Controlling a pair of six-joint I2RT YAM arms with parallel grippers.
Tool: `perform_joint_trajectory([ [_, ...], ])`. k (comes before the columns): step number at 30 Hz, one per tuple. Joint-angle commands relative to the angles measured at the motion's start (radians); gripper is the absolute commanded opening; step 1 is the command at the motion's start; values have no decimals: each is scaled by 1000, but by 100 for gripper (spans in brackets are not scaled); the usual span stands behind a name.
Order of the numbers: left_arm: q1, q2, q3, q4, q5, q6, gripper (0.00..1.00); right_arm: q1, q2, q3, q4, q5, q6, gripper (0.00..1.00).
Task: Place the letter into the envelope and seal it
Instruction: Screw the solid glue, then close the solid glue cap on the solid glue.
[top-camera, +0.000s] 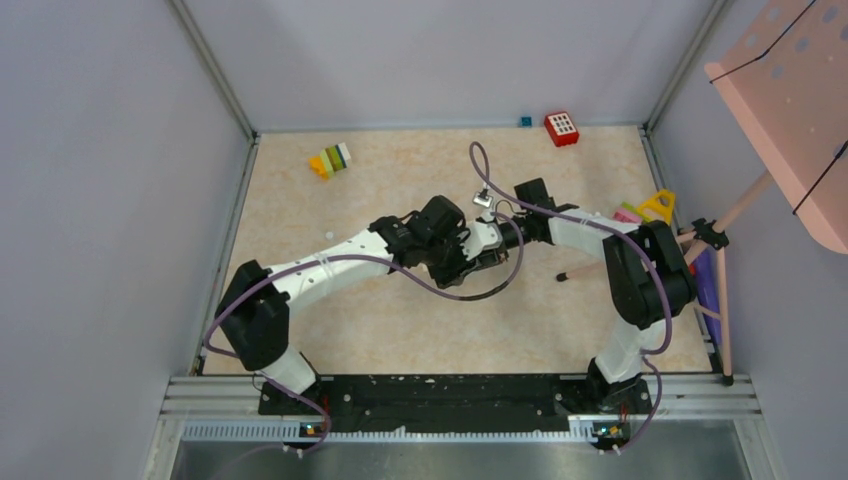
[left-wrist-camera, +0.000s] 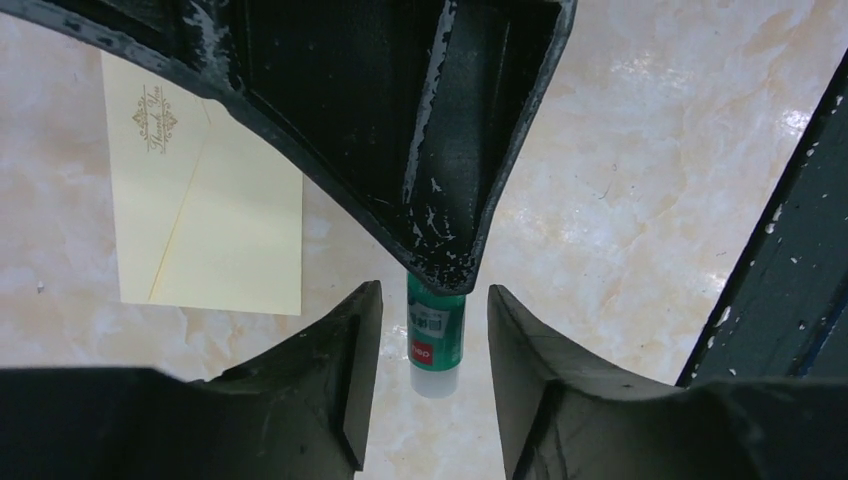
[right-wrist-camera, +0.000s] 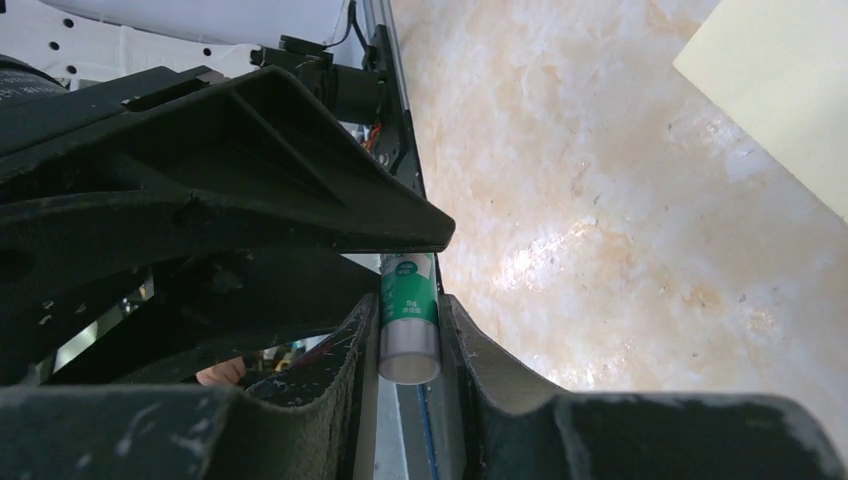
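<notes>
The left fingers (left-wrist-camera: 340, 350) stand apart on either side of a green glue stick (left-wrist-camera: 436, 335), not touching it. The right fingers (right-wrist-camera: 490, 380) are clamped on it. Beside them the cream envelope (left-wrist-camera: 210, 200) lies flat on the marbled surface (left-wrist-camera: 650, 150).

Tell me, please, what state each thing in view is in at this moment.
right gripper: shut on the glue stick.
left gripper: open, jaws either side of the glue stick, not touching it.
glue stick: held off the table, white end towards both wrist cameras.
envelope: lying flat on the table, apart from both grippers; sealed or not, I cannot tell.
</notes>
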Motion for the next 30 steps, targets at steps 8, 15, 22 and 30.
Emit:
perform_joint_trajectory([
  [8,161,-119,19,40,65,-35,73,12,-13,63,-56,-22,-86,12],
  [15,318,-183,13,34,84,-13,74,-8,-14,65,-69,-14,-105,11],
  [22,416,-210,-43,24,-33,56,80,-42,-35,64,-80,3,-129,10],
  [30,687,-70,-42,15,-67,64,80,-88,-90,61,-98,24,-168,9],
])
